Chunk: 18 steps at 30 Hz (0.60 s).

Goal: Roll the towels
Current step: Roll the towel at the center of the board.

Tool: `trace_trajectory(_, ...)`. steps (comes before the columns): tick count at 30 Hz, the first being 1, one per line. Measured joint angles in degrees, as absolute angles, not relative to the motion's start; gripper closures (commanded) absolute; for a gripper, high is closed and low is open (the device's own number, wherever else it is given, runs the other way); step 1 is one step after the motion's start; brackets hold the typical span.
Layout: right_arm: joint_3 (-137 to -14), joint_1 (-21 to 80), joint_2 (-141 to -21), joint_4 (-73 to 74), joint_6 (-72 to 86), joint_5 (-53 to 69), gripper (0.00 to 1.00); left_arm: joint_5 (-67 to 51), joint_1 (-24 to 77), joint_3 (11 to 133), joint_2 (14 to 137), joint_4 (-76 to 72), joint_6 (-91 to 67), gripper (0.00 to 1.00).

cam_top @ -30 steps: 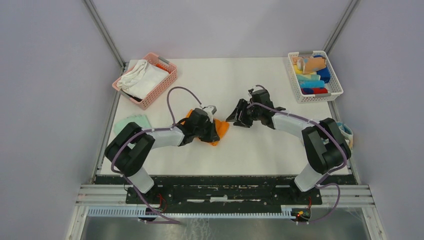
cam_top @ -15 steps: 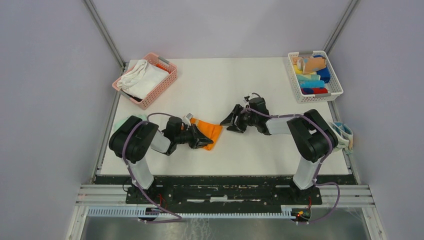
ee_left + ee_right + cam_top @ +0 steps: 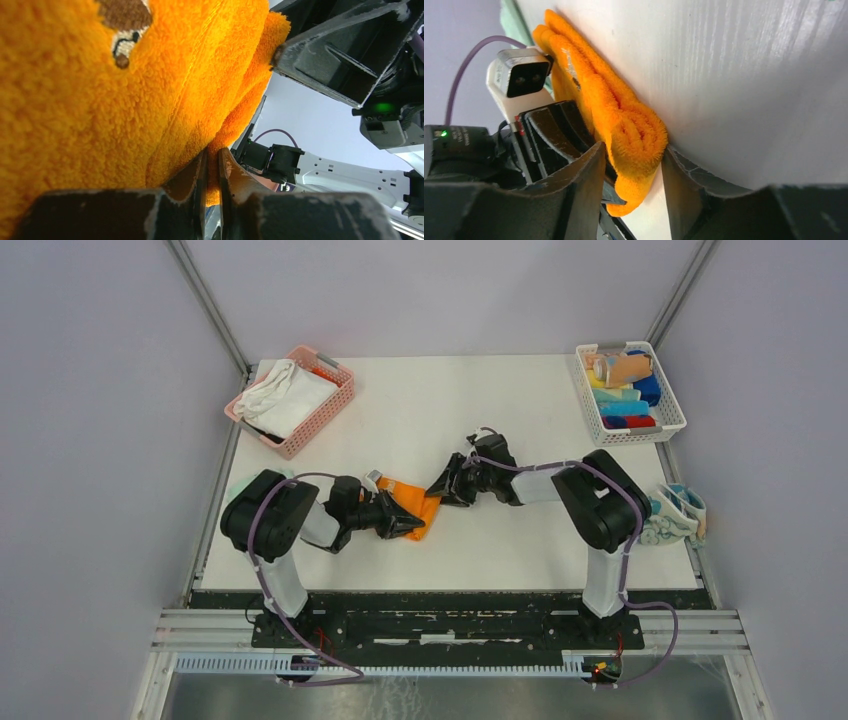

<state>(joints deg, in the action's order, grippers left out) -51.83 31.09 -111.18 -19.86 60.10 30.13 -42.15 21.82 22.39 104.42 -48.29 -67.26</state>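
Note:
The orange towel (image 3: 415, 504) lies folded left of the table's middle. My left gripper (image 3: 410, 528) lies low at the towel's near-left side. In the left wrist view it (image 3: 212, 152) is shut on a thin fold of the orange towel (image 3: 100, 100). My right gripper (image 3: 441, 490) reaches in from the right. In the right wrist view it (image 3: 631, 165) stands open, with the bunched end of the orange towel (image 3: 634, 135) between its fingers and against the right finger (image 3: 676, 172). A mint green towel (image 3: 258, 483) lies half hidden behind the left arm. A white and teal towel (image 3: 680, 512) sits at the right edge.
A pink basket (image 3: 322, 415) holding a white cloth (image 3: 285, 395) stands at the back left. A white basket (image 3: 668, 418) with several rolled towels stands at the back right. The two grippers are close together over the orange towel.
My right gripper has slid left until its jaws straddle the towel's end. The left arm has drawn back slightly toward the left, still pinching the towel.

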Motion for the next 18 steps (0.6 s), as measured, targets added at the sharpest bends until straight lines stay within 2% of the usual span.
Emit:
trace_trajectory(4, -55.22, 31.97, -111.24, -11.73, 57.32, 26.68, 0.70, -41.98, 21.82, 22.55, 104.25, -47.31, -67.20, 0.84)
trace_trajectory(6, -57.25, 32.49, -111.24, -6.52, 55.96, 24.62, 0.77, -41.60, 21.82, 22.79, 103.50, -45.63, -67.02, 0.79)
trace_trajectory(10, -63.44, 34.41, -111.24, 6.11, 52.34, 18.65, 0.89, -39.70, 22.26, 23.42, 100.01, -39.86, -64.90, 0.60)
trace_trajectory(14, -70.37, 36.77, -111.24, 19.29, 48.97, 11.14, 0.92, -35.46, 24.14, 24.69, 93.67, -30.79, -60.40, 0.50)
trace_trajectory(18, -74.76, 37.91, -111.24, 29.36, 46.65, 5.37, 0.93, -26.68, 28.91, 27.49, 85.47, -18.26, -54.11, 0.44)
